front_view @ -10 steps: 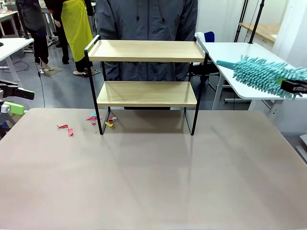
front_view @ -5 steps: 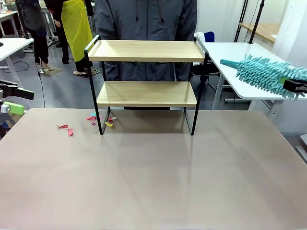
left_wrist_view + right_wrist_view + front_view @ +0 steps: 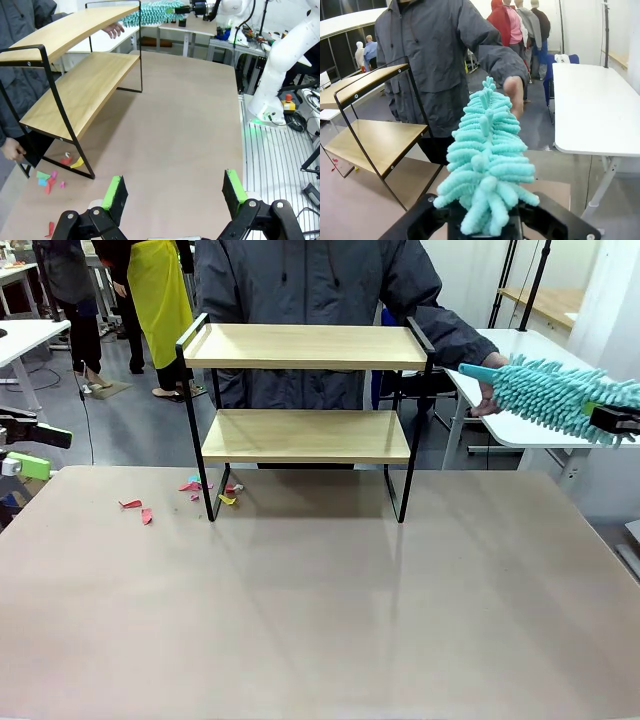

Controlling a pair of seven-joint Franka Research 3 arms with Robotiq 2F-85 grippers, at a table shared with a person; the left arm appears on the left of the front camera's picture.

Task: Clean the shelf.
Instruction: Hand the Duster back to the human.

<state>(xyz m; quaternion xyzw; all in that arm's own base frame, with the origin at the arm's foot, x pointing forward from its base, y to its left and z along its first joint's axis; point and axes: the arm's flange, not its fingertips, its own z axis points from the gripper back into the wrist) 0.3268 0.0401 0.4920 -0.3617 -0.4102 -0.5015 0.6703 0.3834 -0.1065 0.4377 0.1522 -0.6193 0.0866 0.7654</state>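
The shelf (image 3: 305, 410) stands at the far middle of the worktop (image 3: 320, 610), feet just inside the far edge; both boards bare. The whole near half of the worktop is open. Coloured paper scraps (image 3: 185, 495) lie by the shelf's left foot.

Left end effector (image 3: 172, 192) released, fingers wide, raised just off the worktop's left edge.

Right end effector (image 3: 612, 420) clenched on the teal duster (image 3: 555, 398), off the right edge, well apart from the shelf.

Change since half a second ago: the person's hand (image 3: 487, 400) has reached out to the duster's tip; the duster is barely shifted.
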